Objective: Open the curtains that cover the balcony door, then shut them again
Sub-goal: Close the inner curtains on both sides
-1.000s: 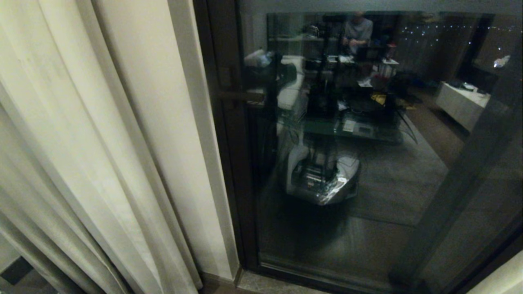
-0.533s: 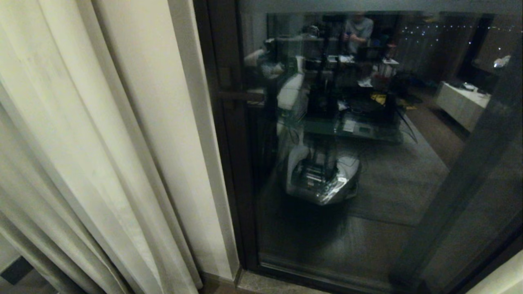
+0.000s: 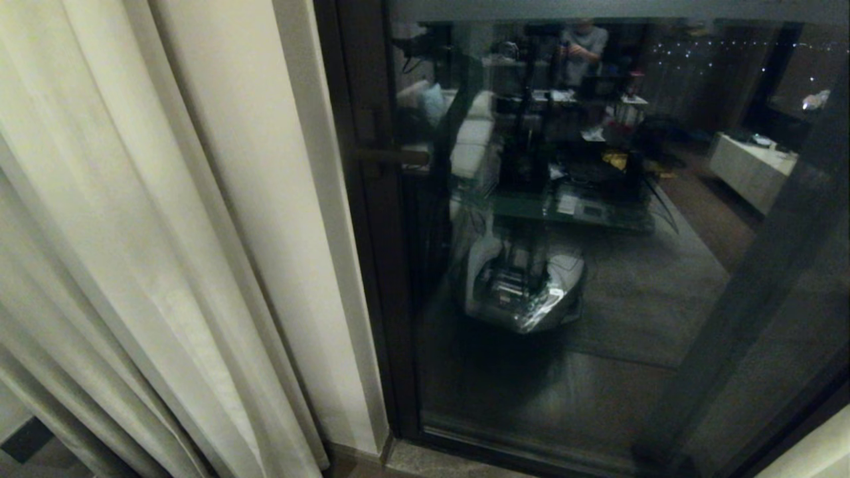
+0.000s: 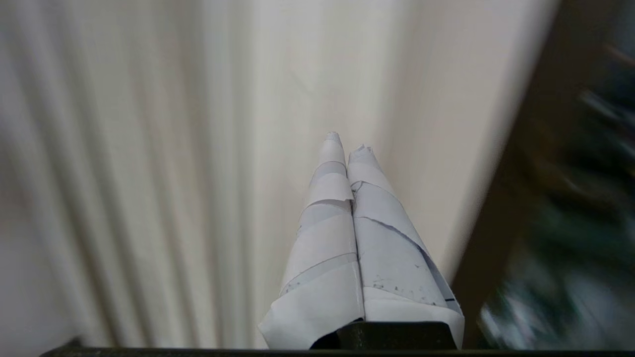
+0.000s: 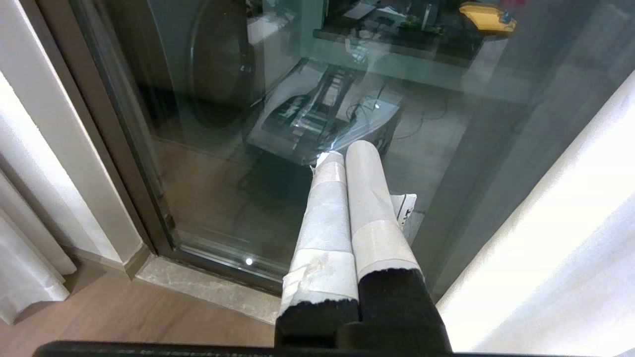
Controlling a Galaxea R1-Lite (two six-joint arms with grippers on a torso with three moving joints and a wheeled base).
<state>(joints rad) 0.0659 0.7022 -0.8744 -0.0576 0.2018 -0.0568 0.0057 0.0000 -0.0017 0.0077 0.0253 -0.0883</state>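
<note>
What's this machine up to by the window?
The robot faces a balcony door whose glass is uncovered, with the curtains gathered to the sides. Its left end effector, shut and holding nothing, points at the left curtain panel near the door frame. The right end effector, also shut and empty, points at the lower glass. Neither grips any fabric.
</note>
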